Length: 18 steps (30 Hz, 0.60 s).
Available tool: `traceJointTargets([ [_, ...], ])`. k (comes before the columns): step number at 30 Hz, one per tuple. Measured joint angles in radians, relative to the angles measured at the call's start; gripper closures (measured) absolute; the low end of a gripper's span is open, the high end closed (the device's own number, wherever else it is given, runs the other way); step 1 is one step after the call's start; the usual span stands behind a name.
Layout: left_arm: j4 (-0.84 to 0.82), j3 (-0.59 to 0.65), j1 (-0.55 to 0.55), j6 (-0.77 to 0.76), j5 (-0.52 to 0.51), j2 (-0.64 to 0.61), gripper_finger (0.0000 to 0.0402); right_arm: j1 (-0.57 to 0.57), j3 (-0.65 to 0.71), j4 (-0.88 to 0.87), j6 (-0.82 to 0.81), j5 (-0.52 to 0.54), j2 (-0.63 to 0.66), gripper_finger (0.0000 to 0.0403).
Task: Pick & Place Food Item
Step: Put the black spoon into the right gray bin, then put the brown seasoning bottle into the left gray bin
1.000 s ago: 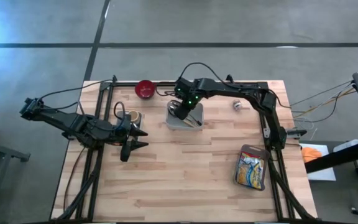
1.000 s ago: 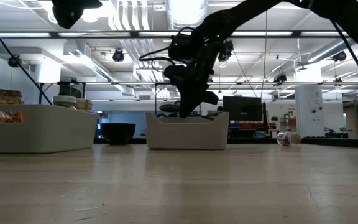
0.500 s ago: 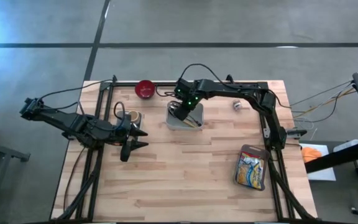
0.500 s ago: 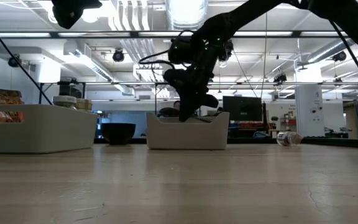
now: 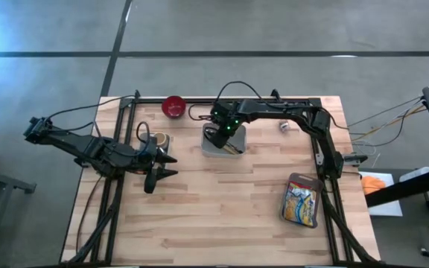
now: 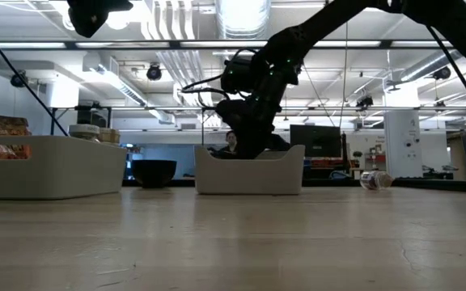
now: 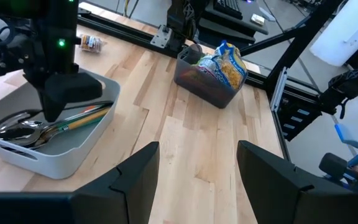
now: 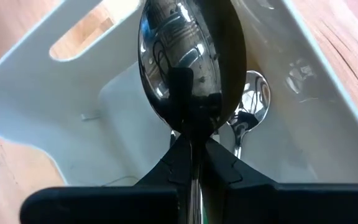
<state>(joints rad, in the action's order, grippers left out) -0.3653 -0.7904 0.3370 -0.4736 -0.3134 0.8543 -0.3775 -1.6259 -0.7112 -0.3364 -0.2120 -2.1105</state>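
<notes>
1. High view: the right gripper [image 5: 220,135] is down inside the grey cutlery bin [image 5: 223,144] near the back of the worktop [image 5: 222,216]. The red bowl [image 5: 173,106] sits off to its left, and the snack bag tub [image 5: 302,199], the food item, is well away toward the front right. The left gripper [image 5: 164,165] waits at the left side.
2. Low view: right gripper reaches into the bin [image 6: 249,173] from above.
3. Left wrist view: the left gripper's fingers [image 7: 138,177] are spread apart with nothing between them; the snack tub [image 7: 211,73] is well ahead.
4. Right wrist view: right gripper is clenched on a spoon [image 8: 180,65], bowl end over the bin's floor.
</notes>
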Motion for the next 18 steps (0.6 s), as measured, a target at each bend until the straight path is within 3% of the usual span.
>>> traceJointTargets([
  [4, 0.0, 0.0, 0.0, 0.0, 0.0, 0.0, 0.0181, 0.002, 0.009, 0.013, 0.004, -0.015, 0.0, 0.0377],
  [18, 0.0, 0.0, 0.0, 0.0, 0.0, 0.0, 0.0181, 0.007, -0.008, 0.012, 0.015, -0.057, 0.0, 0.0223],
])
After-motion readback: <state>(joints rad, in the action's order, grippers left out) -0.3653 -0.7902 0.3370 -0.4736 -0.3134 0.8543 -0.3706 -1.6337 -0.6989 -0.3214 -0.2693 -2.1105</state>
